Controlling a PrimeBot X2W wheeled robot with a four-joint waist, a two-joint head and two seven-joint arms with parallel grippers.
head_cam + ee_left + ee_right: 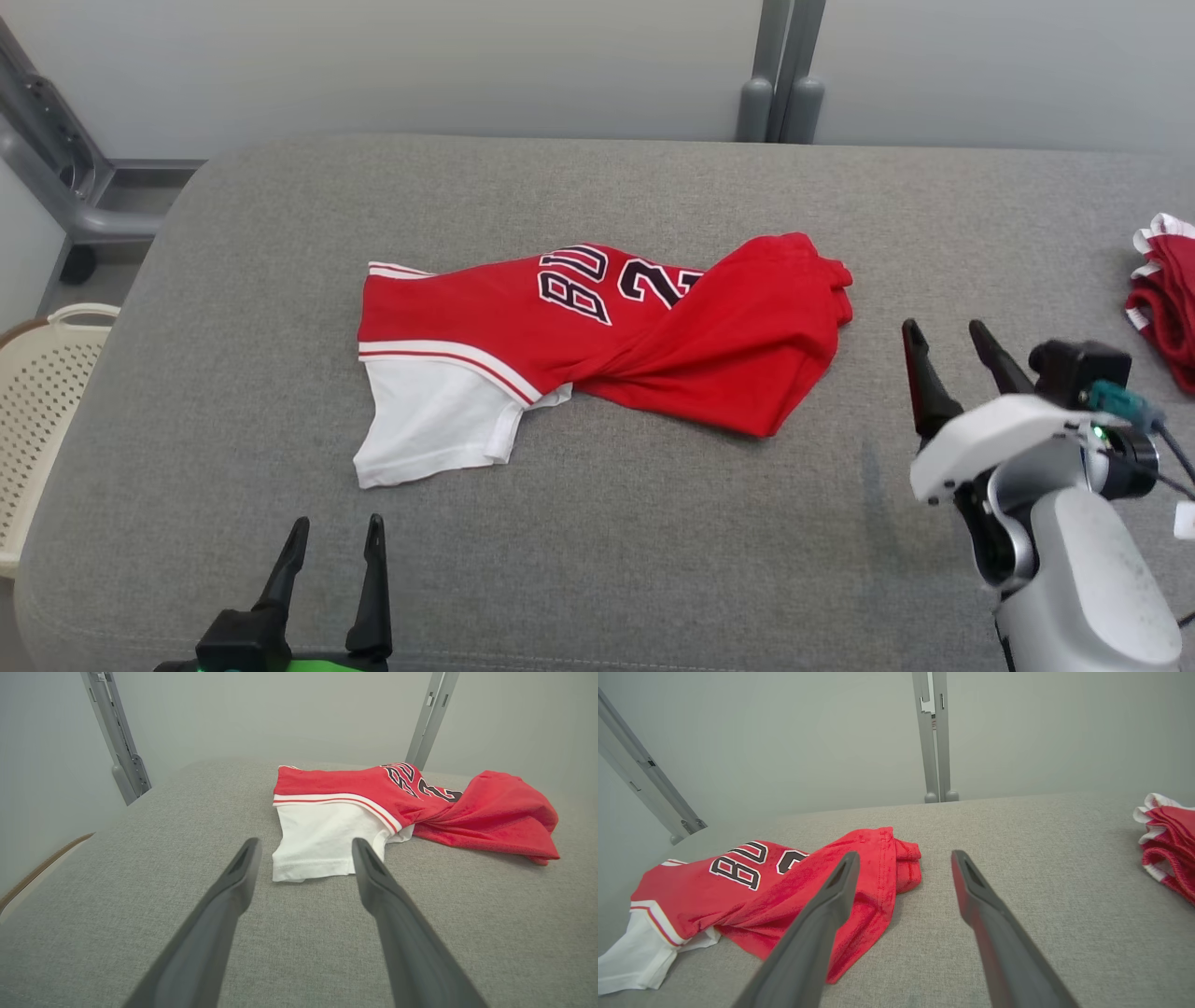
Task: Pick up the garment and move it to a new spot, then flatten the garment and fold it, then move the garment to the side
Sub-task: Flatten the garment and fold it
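Observation:
The garment [597, 345] is a red jersey with black and white lettering and a white sleeve, lying twisted and crumpled in the middle of the grey padded table [653, 541]. In the left wrist view the garment [373, 807] has its white sleeve just beyond my fingertips. My left gripper [336, 537] is open near the table's front edge, short of the sleeve and empty. To the right of the red bunched end, my right gripper [945, 341] stands open with nothing between its fingers. From the right wrist the garment [784, 891] lies to the left.
Another red and white garment [1162, 299] lies bunched at the table's right edge, also seen in the right wrist view [1167, 840]. A cream plastic basket [42, 401] stands off the table's left side. Grey metal posts [780, 75] rise behind the table.

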